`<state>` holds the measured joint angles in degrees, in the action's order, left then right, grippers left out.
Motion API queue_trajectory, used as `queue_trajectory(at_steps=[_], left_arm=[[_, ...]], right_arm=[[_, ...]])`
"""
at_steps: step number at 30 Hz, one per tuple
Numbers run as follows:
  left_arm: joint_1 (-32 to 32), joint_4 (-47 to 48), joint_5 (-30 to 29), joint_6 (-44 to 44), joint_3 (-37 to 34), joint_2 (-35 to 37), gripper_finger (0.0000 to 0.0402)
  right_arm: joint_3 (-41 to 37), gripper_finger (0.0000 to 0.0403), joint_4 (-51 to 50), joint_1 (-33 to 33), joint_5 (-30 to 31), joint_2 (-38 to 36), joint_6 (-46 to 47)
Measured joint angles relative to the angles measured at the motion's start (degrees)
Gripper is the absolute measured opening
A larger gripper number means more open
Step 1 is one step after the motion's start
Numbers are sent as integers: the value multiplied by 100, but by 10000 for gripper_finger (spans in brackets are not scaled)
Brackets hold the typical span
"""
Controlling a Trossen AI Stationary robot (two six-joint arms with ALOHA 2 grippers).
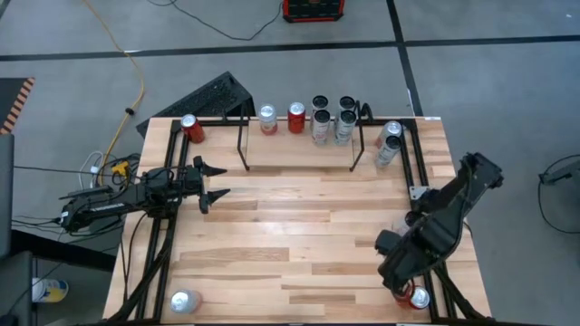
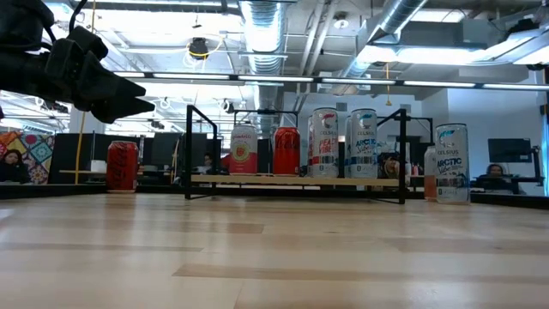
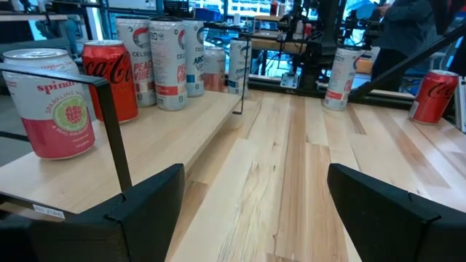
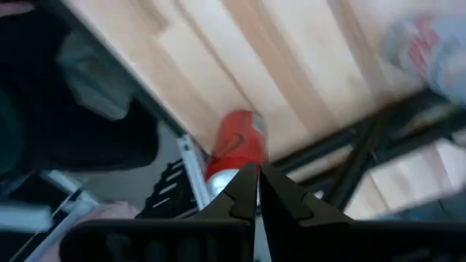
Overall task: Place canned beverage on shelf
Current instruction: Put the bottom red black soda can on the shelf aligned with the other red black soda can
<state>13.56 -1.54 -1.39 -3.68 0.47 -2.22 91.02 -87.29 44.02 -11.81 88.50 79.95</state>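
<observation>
The shelf (image 1: 299,159) stands at the table's far edge, a light wood board in thin black rod uprights, with several cans upright on it: a white-and-pink one (image 1: 267,118), a red one (image 1: 296,116) and tall white ones (image 1: 333,119). A red can (image 1: 419,297) stands at the table's near right corner. My right gripper (image 4: 258,185) hangs above it, pointing down, shut, clear of the can (image 4: 237,145). My left gripper (image 1: 213,181) waits open at the table's left side, level, with nothing between its fingers (image 3: 149,211).
Loose cans stand off the shelf: a red one (image 1: 190,127) at the far left, two pale ones (image 1: 390,142) right of the shelf, a silver one (image 1: 184,301) at the near left. Black tubular rails (image 1: 159,244) run along both table sides. The middle boards are bare.
</observation>
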Motion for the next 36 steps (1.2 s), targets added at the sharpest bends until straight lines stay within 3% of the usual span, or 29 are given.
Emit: queue_trajectory(at_steps=[6, 11, 24, 29, 36], left_arm=[[0, 0, -2, 0, 0, -2, 323], [0, 0, 0, 0, 0, -1, 323], [1, 1, 0, 0, 0, -2, 323], [1, 0, 0, 0, 0, -1, 323], [2, 2, 0, 0, 0, 0, 323]], right_arm=[[0, 62, -144, 127, -554, 332, 764], [-2, 106, -145, 136, -955, 629, 1022], [-17, 317, -234, 110, -2045, 1226, 305], [-37, 383, -257, 147, -2142, 1214, 203], [-37, 386, -207, 312, -1801, 1214, 154]])
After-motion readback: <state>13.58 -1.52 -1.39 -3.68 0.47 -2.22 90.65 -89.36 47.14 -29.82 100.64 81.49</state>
